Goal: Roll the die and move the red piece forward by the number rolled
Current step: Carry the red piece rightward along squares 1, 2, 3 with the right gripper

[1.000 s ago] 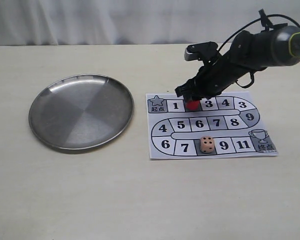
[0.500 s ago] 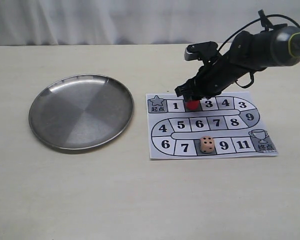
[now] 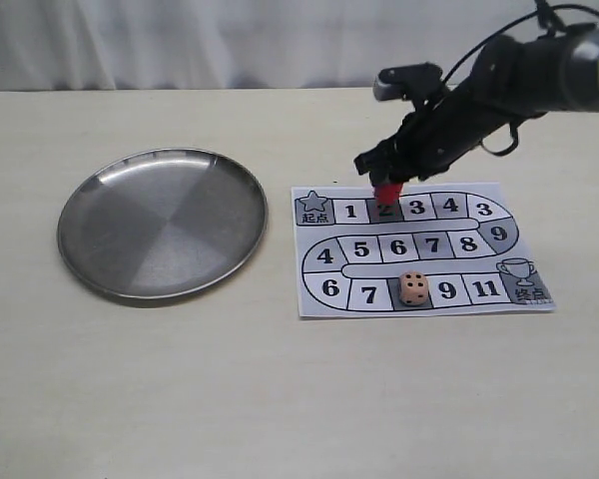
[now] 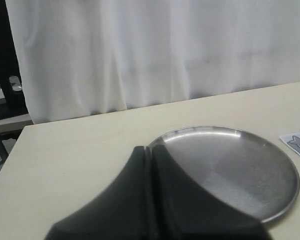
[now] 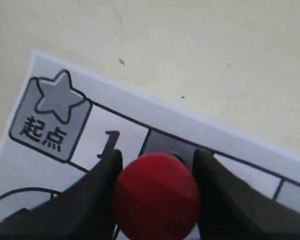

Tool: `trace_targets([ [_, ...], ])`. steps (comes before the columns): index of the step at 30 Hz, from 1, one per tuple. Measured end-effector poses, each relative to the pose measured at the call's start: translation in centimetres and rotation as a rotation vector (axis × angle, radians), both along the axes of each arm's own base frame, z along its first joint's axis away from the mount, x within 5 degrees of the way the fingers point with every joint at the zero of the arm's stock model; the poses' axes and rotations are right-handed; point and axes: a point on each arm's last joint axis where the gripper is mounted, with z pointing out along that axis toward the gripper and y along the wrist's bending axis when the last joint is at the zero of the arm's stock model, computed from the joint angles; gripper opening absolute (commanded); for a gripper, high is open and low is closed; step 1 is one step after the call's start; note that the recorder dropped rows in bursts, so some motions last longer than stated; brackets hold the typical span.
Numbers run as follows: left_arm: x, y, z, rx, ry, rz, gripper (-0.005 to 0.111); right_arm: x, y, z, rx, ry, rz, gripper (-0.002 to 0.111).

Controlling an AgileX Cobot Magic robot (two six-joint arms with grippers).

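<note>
My right gripper (image 3: 385, 186) is shut on the red piece (image 3: 386, 192), which hangs just above square 2 of the paper game board (image 3: 419, 299). In the right wrist view the red piece (image 5: 156, 195) fills the gap between both black fingers, over the dark square beside the 1. The beige die (image 3: 412, 287) rests on the board's bottom row between squares 7 and 9, a face with several pips up. My left gripper (image 4: 151, 152) is shut on nothing, well above the table; it does not show in the exterior view.
A round steel plate (image 3: 105, 259) lies left of the board, also in the left wrist view as the plate (image 4: 285, 192). A white curtain hangs behind the table's far edge. The board's start star (image 5: 60, 97) sits at its upper left corner.
My right gripper has lifted the red piece off square 2, rising up; square 2's number is now visible. The die and plate have not moved.
</note>
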Motion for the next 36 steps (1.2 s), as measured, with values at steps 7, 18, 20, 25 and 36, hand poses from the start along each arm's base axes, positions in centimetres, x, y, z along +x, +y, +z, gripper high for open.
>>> trace_targets([
  [7, 0.0, 0.0, 0.0, 0.000, 0.000, 0.000, 0.000, -0.3, -2.3, 7.1, 0.028, -0.169, -0.051, 0.005],
  [18, 0.0, 0.0, 0.0, 0.000, 0.000, 0.000, 0.000, -0.5, -3.3, -3.7, -0.062, 0.006, -0.075, 0.005],
  [20, 0.0, 0.0, 0.0, 0.000, 0.000, 0.000, 0.000, -0.3, -3.4, -3.7, -0.062, -0.003, -0.078, 0.005],
  [25, 0.0, 0.0, 0.0, 0.000, 0.000, 0.000, 0.000, -0.3, -3.4, -3.7, -0.062, -0.007, -0.079, 0.005],
  [36, 0.0, 0.0, 0.0, 0.000, 0.000, 0.000, 0.000, -0.3, -3.4, -3.7, -0.062, -0.007, -0.079, 0.005],
])
